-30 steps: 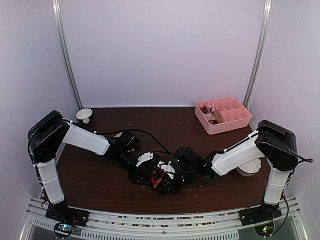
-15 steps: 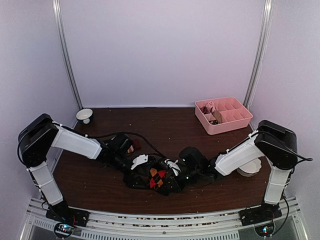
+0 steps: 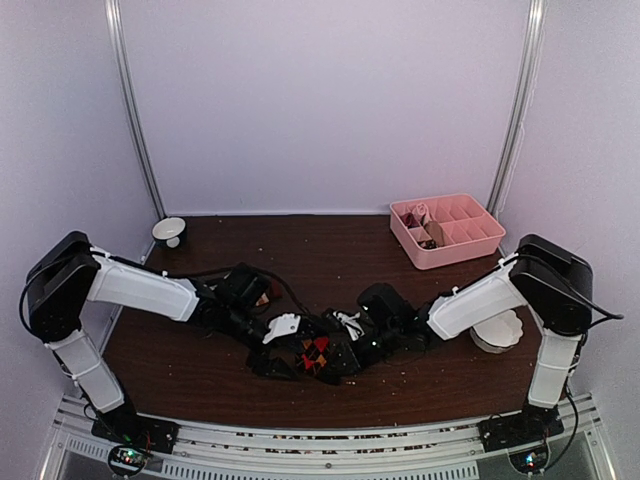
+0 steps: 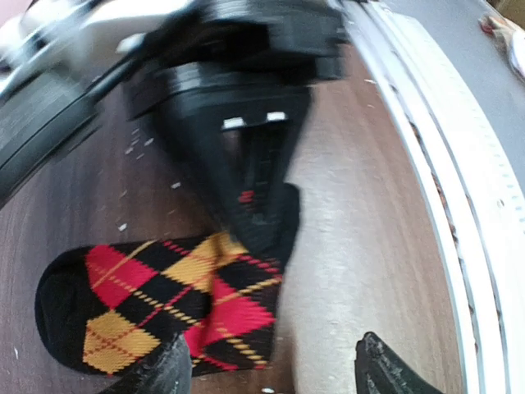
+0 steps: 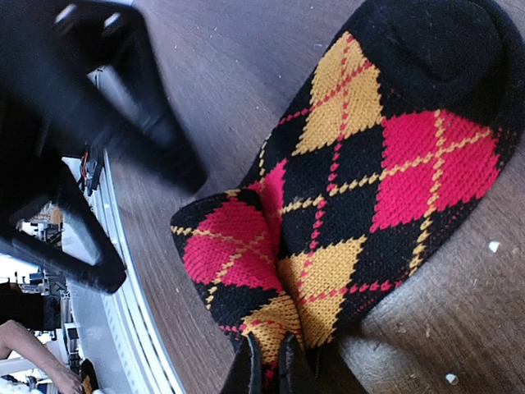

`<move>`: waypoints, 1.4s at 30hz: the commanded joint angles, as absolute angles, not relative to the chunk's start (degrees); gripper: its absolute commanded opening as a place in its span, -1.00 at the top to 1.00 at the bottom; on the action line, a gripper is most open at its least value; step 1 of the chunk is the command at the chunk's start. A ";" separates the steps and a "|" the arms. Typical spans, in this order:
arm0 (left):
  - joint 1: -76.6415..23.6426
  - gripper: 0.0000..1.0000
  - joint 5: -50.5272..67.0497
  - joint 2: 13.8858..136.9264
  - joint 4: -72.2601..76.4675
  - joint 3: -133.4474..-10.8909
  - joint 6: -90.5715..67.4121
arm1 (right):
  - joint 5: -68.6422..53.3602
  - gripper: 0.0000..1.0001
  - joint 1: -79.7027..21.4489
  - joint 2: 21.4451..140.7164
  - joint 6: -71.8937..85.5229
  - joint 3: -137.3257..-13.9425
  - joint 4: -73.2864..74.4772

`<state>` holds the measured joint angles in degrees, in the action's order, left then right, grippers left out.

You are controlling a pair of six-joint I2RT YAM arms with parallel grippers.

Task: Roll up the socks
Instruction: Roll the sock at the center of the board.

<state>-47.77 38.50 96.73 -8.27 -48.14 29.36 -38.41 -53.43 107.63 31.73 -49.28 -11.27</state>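
Woodgrain tabletop (image 3: 330, 262) bears a soft knitted sock (image 5: 369, 180) with argyle diamonds.

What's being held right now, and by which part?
The right gripper pinches the argyle sock by a fold at its edge, away from the rounded black end. The left gripper is open, holding nothing.

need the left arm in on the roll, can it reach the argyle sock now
Probably yes: left gripper hangs open right at the argyle sock, nothing between; right gripper pinches only one edge.
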 commanded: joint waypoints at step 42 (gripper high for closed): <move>-45.52 -0.04 31.90 119.58 -17.03 -68.88 21.56 | -13.62 1.00 -66.14 107.54 2.97 -56.80 13.99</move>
<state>-44.51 31.14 116.09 -12.19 -68.77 21.19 -16.67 -65.52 104.79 8.19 -55.24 0.69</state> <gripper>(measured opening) 0.529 0.043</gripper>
